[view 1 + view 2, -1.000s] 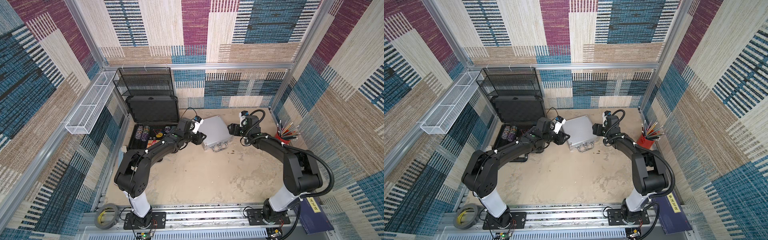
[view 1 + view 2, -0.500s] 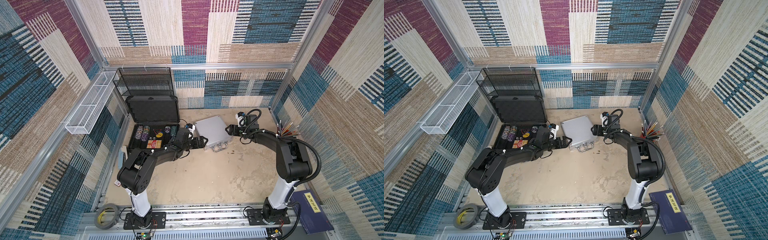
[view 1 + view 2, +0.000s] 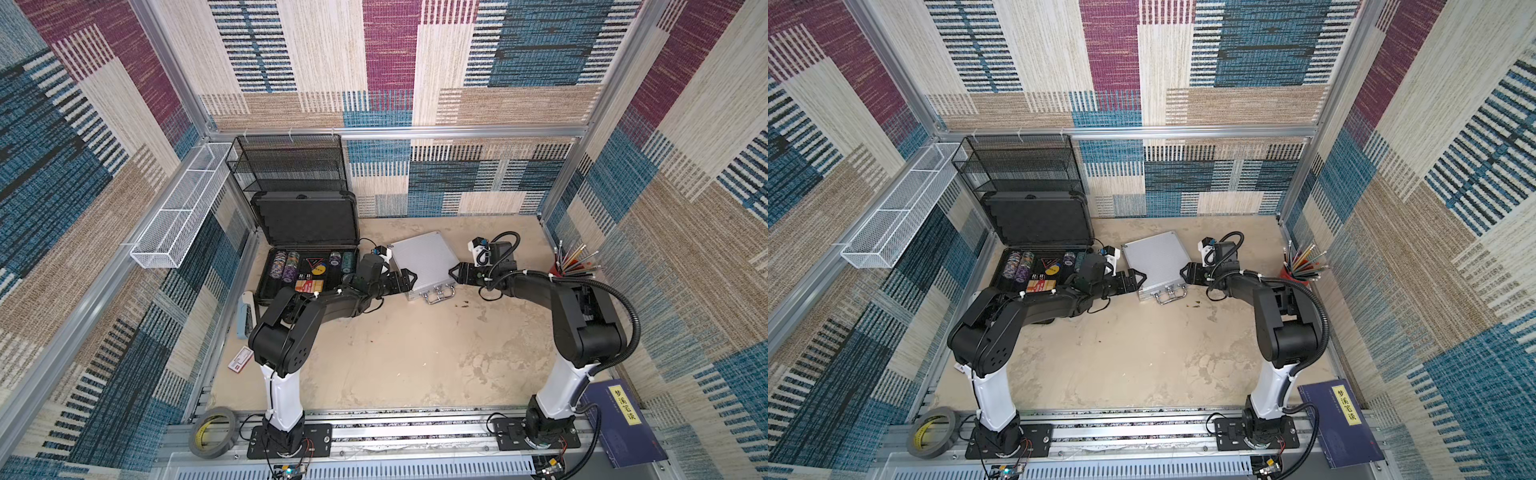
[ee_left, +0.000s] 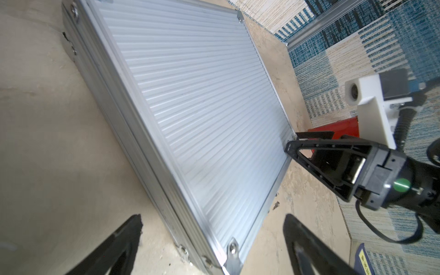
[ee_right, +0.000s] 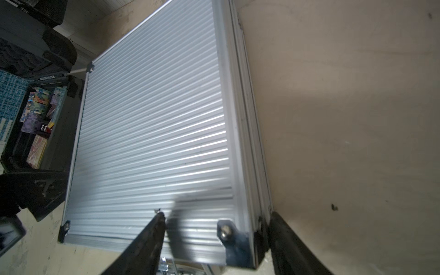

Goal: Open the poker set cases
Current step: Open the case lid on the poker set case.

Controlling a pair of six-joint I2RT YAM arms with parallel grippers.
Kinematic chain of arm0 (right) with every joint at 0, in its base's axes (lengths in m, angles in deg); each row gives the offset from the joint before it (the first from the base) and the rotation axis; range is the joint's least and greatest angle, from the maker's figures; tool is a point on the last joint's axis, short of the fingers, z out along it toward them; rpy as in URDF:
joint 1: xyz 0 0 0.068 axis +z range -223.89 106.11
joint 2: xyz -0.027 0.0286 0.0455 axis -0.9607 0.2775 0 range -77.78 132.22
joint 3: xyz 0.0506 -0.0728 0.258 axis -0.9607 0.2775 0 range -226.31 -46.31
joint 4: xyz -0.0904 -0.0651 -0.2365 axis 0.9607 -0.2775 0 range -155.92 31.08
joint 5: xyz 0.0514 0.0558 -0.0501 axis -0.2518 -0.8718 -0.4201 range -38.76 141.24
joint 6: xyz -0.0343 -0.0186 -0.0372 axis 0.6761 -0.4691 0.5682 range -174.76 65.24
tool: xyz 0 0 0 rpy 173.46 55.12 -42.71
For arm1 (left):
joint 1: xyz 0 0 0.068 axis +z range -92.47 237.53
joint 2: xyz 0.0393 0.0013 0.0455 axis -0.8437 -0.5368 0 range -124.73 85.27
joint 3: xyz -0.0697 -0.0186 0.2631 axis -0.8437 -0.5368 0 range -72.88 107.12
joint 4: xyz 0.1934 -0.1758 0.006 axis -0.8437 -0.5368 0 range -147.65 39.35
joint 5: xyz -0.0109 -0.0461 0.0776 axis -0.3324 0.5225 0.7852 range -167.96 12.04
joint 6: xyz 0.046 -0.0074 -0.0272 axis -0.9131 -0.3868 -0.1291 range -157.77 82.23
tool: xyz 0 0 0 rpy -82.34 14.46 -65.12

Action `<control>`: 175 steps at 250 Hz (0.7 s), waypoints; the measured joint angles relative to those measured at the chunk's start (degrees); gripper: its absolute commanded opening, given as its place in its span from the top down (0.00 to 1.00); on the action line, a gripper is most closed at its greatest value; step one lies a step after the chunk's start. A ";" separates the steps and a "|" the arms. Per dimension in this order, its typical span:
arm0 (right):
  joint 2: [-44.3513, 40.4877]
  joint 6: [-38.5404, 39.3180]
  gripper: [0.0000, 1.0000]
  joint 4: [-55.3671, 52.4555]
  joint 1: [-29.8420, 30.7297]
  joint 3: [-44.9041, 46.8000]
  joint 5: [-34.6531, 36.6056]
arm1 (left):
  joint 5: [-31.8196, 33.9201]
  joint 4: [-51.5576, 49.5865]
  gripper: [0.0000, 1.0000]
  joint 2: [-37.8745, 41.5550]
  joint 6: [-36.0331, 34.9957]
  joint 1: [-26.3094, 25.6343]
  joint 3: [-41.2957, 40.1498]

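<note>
Half the job looks done. The large dark grey, black-cornered poker case (image 3: 309, 266) at ten o'clock on the beige tabletop (image 3: 415, 353) stands open. Its foam-lined lid is upright against the black wire-mesh rack (image 3: 291, 162), and the chip stacks (image 3: 286, 266) are showing. The smaller ribbed silver aluminium case (image 3: 422, 259) lies flat and shut at twelve o'clock, handle toward six.

The left gripper (image 3: 409, 277), jaws wide apart, sits at that case's seven-o'clock corner. The right gripper (image 3: 454, 272), jaws apart, straddles its four-o'clock corner, apparently clamping nothing. What is left, I judge, is freeing the catches and raising the lid.

No brand is readable on either case. The blue book (image 3: 621, 415) at five o'clock bears a yellow label, 梦溪笔谈.
</note>
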 measured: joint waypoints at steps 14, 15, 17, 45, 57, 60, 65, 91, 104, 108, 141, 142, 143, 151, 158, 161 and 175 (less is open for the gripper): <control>-0.92 -0.57 0.33 0.70 0.26 1.38 -0.15 | -0.24 -0.02 0.07 -0.94 -0.02 0.00 0.59; -0.96 -0.59 0.33 0.72 0.28 1.44 -0.15 | -0.26 0.00 0.07 -1.01 -0.02 0.00 0.61; -1.09 -0.66 0.33 0.79 0.33 1.60 -0.17 | -0.28 0.00 0.06 -1.11 -0.02 0.00 0.70; -2.82 -1.16 0.34 1.18 1.05 3.15 -0.28 | -1.44 -0.42 0.07 -2.78 -0.22 -0.02 1.97; -3.30 -1.31 0.35 1.22 1.31 3.43 -0.31 | -1.44 -0.76 0.07 -3.17 -0.37 -0.02 2.64; -3.41 -1.36 0.35 1.25 1.36 3.52 -0.31 | -1.46 -1.05 0.08 -3.21 -0.42 0.00 2.84; -3.58 -1.53 0.35 1.40 1.42 3.67 -0.28 | -1.49 -1.46 0.07 -3.28 -0.44 0.02 3.10; -4.57 -2.69 0.35 2.45 1.86 4.90 -0.28 | -1.44 -3.28 0.08 -3.80 -1.62 0.04 4.48; -4.72 -3.23 0.35 2.89 1.99 5.49 -0.35 | -1.42 -3.78 0.08 -4.04 -2.23 0.11 4.96; -4.72 -3.45 0.35 2.99 2.05 5.66 -0.35 | -1.42 -3.82 0.08 -4.13 -2.47 0.11 5.09; -5.42 -5.05 0.34 4.70 2.34 7.52 -0.61 | -1.29 -4.33 0.08 -4.26 -3.43 0.17 5.51; -5.44 -5.11 0.34 4.76 2.34 7.56 -0.66 | -1.29 -4.35 0.08 -4.26 -3.45 0.17 5.51; -5.49 -5.16 0.33 4.81 2.34 7.61 -0.68 | -1.27 -4.37 0.08 -4.26 -3.45 0.17 5.53; -5.73 -5.66 0.33 5.29 2.34 8.07 -0.92 | -1.27 -4.72 0.08 -4.26 -3.63 0.20 5.66; -5.92 -6.12 0.33 5.57 2.34 8.33 -1.09 | -1.29 -4.83 0.08 -4.26 -3.78 0.22 5.73; -6.01 -6.27 0.33 5.68 2.34 8.41 -1.14 | -1.29 -4.90 0.08 -4.26 -3.85 0.22 5.75; -6.29 -7.13 0.33 6.05 2.34 8.81 -1.44 | -1.29 -5.46 0.08 -4.26 -4.13 0.22 6.08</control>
